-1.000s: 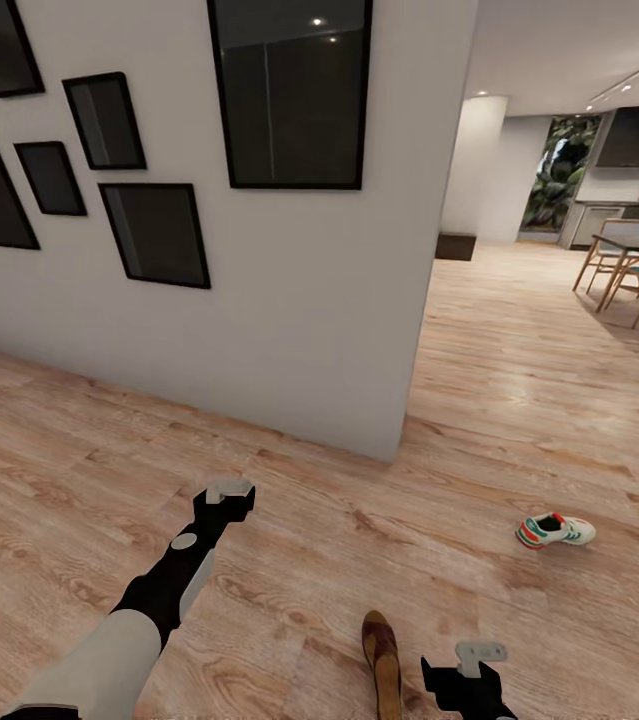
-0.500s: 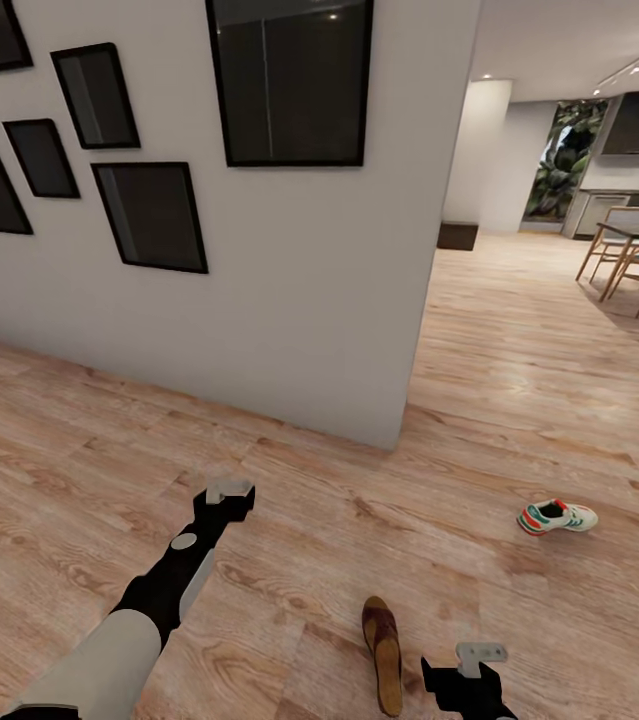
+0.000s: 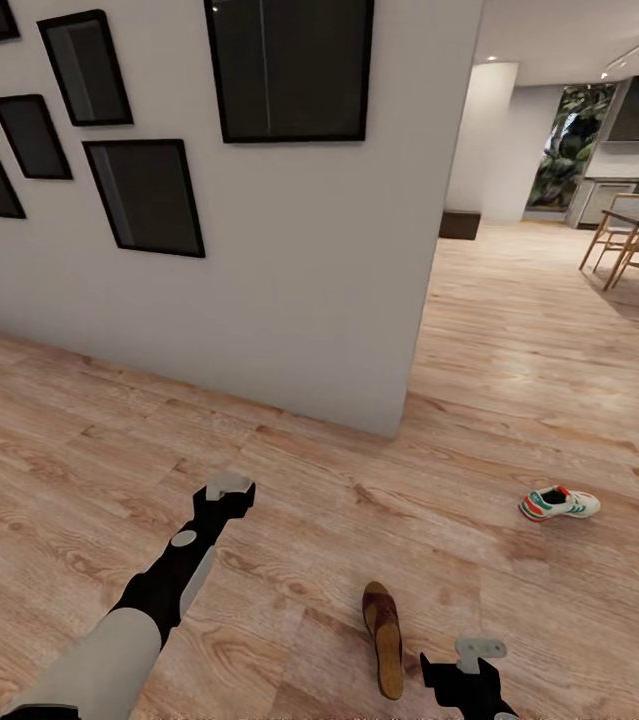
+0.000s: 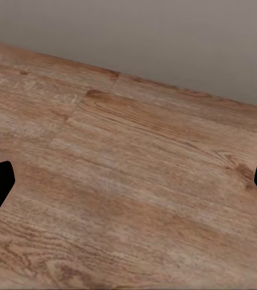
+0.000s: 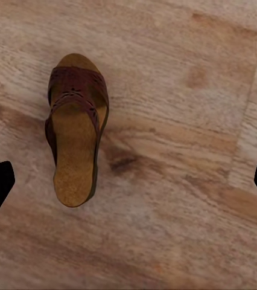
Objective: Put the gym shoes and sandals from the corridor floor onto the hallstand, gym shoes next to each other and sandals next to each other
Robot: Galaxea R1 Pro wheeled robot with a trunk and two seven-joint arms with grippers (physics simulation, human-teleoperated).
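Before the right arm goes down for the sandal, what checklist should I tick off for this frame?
1. Sandal lies flat on the corridor floor, sole down: ok.
2. Right end effector open, fingertips at the edges of its wrist view: ok.
3. Right end effector centred over the sandal: not ok, the sandal sits off to one side.
4. Left end effector open, holding nothing: ok.
5. Gym shoe stands apart from the sandal: ok.
6. Hallstand location: cannot tell.
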